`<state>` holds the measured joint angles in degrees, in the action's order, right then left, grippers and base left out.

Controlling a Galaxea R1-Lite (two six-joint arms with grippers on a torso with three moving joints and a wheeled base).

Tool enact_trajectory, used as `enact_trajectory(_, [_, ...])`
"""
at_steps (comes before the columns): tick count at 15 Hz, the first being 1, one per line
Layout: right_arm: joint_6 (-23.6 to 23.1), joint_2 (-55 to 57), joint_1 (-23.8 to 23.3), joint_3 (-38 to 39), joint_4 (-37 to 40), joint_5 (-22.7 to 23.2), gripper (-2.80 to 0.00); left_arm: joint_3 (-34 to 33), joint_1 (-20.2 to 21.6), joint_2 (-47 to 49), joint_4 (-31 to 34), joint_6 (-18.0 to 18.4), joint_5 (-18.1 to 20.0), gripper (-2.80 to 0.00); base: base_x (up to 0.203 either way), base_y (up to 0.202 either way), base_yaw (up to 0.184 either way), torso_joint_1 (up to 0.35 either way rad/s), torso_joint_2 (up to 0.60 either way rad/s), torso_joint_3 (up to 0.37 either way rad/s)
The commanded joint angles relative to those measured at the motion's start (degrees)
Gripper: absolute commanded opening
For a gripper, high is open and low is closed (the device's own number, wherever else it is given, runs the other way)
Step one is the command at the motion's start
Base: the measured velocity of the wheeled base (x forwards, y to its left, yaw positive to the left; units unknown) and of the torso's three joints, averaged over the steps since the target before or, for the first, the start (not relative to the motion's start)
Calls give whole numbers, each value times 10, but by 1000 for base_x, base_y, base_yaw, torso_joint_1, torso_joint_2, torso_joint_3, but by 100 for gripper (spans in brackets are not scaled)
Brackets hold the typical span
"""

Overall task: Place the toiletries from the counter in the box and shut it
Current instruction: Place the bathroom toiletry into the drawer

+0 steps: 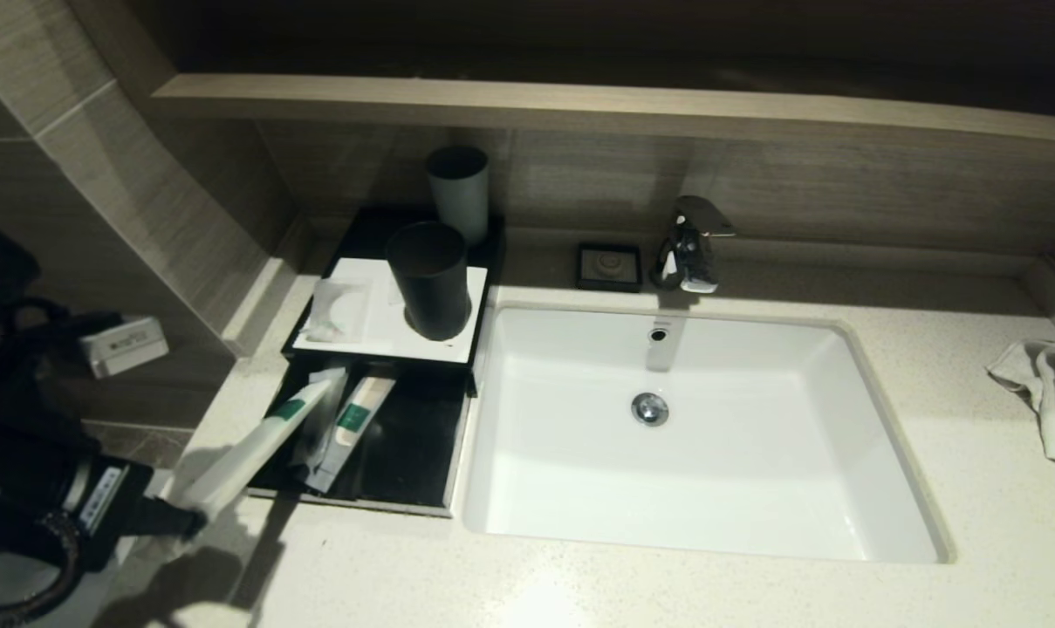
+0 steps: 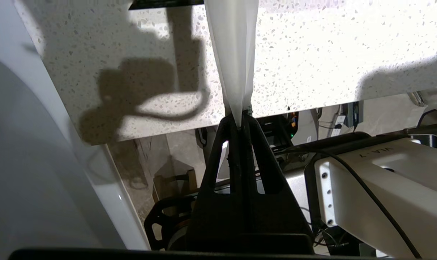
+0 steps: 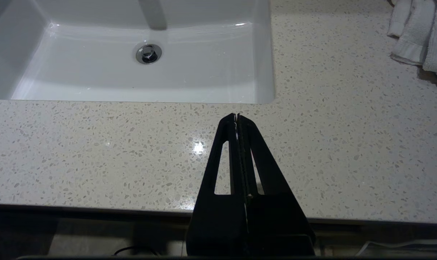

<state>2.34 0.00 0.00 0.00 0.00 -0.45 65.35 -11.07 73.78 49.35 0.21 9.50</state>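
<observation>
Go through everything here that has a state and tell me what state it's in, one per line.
Box drawer: slid open.
Held long packet: pinched at its near end, far end leaning into the drawer.
Second long packet: lying in the drawer.
Small squarish packet: on the box's white top.
Black cup: upright on the box top.
Faucet: no water running.
Left gripper: shut on the packet.
Right gripper: shut, empty, above the counter.

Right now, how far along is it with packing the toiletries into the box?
One long packet already lies in the open drawer. The left gripper is shut on the green-label packet, angled over the drawer's front edge. The squarish packet still sits on the box top, and the drawer needs closing. The right gripper idles, shut, over the counter.
</observation>
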Motion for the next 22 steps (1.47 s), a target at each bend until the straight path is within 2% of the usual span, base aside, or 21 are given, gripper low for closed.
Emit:
enact_trajectory(1, [0,0,0,0,0,0,-280,-1,1,16,-5,-1,1,-280,0,0,0,0,0,0])
enact_trajectory(6, [0,0,0,0,0,0,-280,2,0,27,-6,5,0,-280,0,0,0,0,0,0])
enact_trajectory(13, [0,0,0,0,0,0,-280,5,-4,67,-45,4,-5,-280,0,0,0,0,0,0])
enact_trajectory(22, [0,0,0,0,0,0,-280,55,-4,140,-53,2,-4,-280,0,0,0,0,0,0])
